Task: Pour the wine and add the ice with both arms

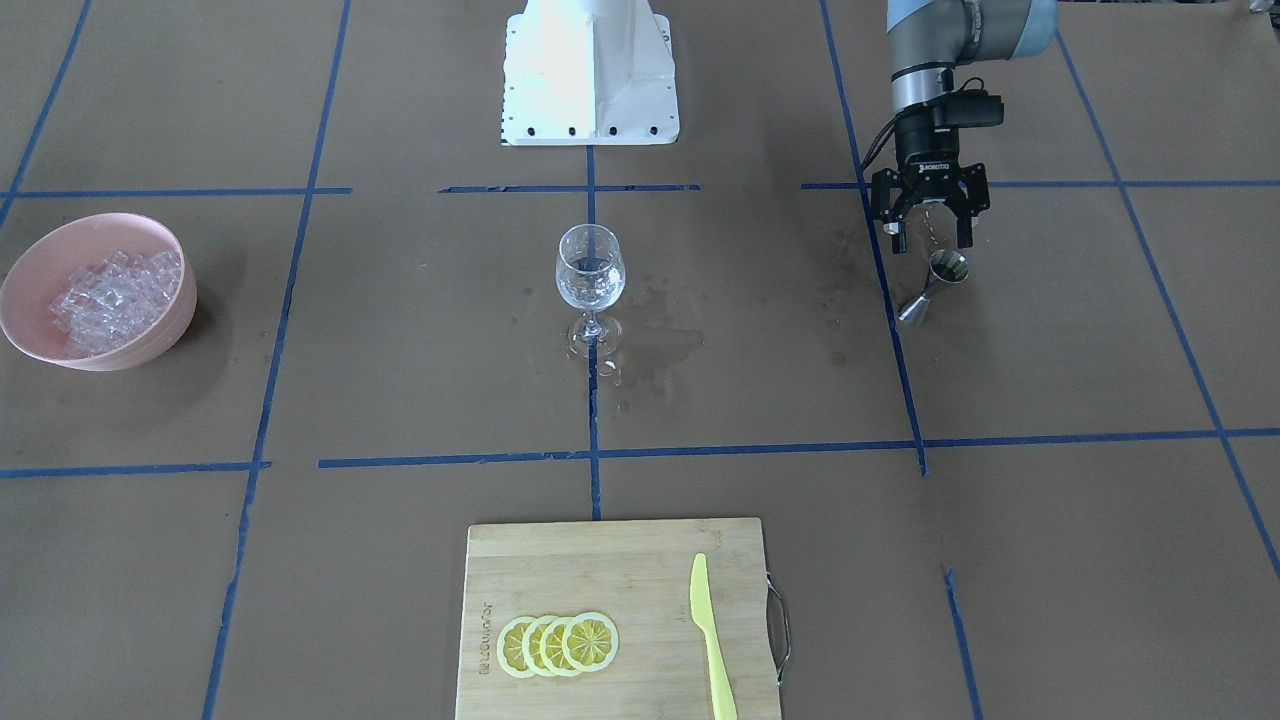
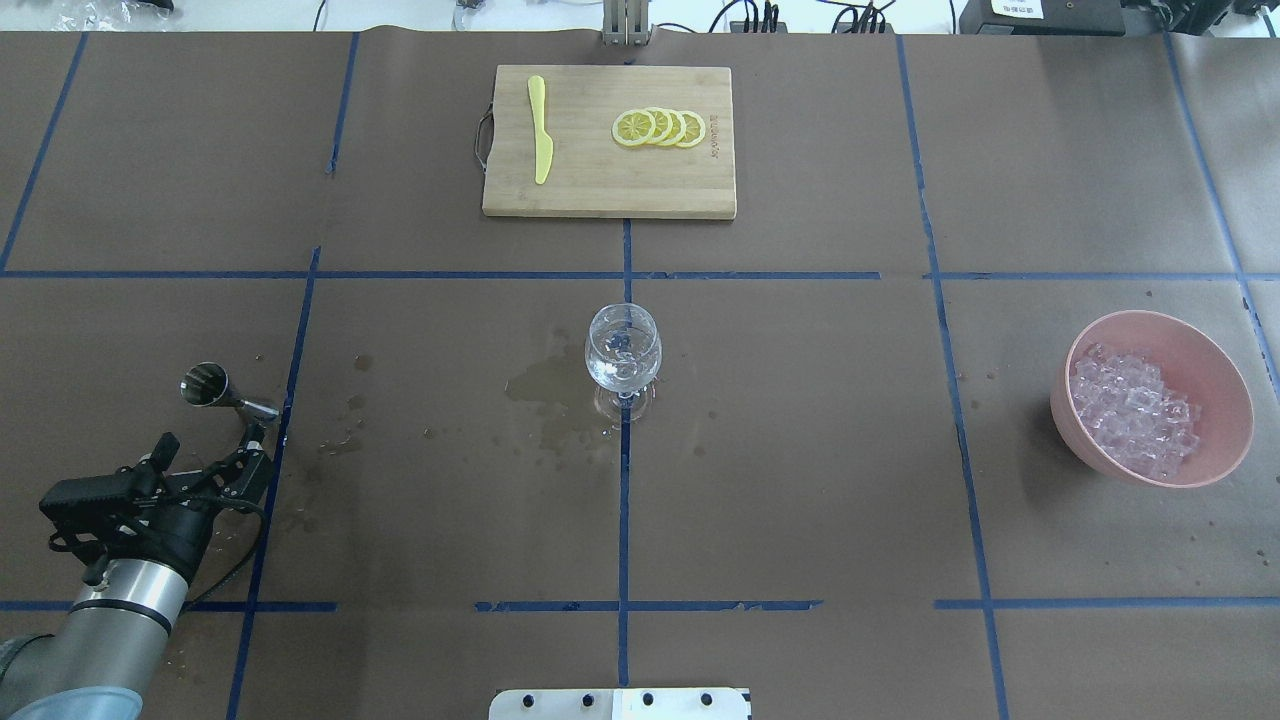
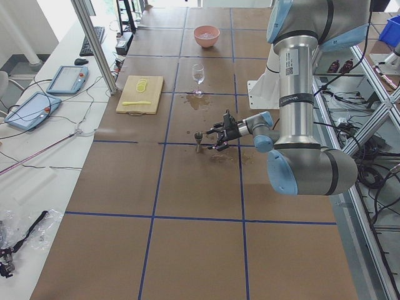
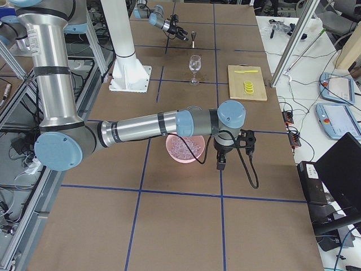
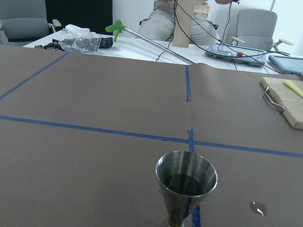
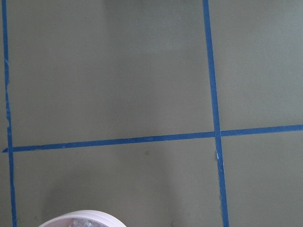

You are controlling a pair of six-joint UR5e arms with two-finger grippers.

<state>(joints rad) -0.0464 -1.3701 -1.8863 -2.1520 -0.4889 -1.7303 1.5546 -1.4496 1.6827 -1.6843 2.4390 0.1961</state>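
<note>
Left gripper (image 1: 931,240) first: hanging released, fingers spread wide, just beside the steel jigger (image 1: 933,287) and not touching it. Spotting that jigger standing upright, well off to the robot's left of the stemmed glass (image 1: 590,262). Catching a little clear wine (image 1: 590,288) sitting low in the glass, wet patches (image 1: 665,340) lying right beside its foot. Finding the ice (image 1: 115,295) heaped in the pink bowl (image 1: 165,335), well apart on the glass's other side. Glimpsing the right gripper (image 4: 220,164) hanging just beside that bowl, released, fingers spread wide.
</note>
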